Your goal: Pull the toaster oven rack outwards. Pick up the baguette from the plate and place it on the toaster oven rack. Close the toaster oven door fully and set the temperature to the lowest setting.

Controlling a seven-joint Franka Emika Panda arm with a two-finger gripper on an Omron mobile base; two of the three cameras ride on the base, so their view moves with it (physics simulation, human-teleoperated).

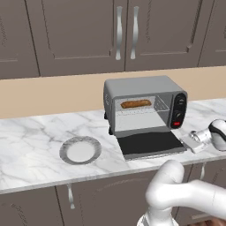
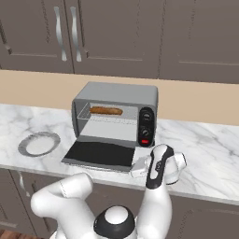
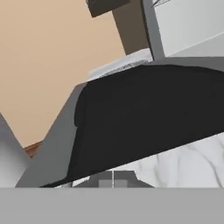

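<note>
**Baguette on the rack, door down, gripper at its right corner**

The oven stands on the marble counter with its door folded down flat toward the front edge, the dark glass facing up. Inside the cavity the baguette lies across the rack, in the upper part of the opening. The black panel with its knobs and the red button is on the right side of the oven. The plate sits on the counter to the left of the door, apart from it, and it holds nothing.

The gripper is low over the counter, just beside the front right corner of the door, and it points toward that corner. Its fingers are pressed together, with nothing between them. In the hand view the dark glass lies just ahead of the fingertips; I cannot tell if they touch the door.
</note>
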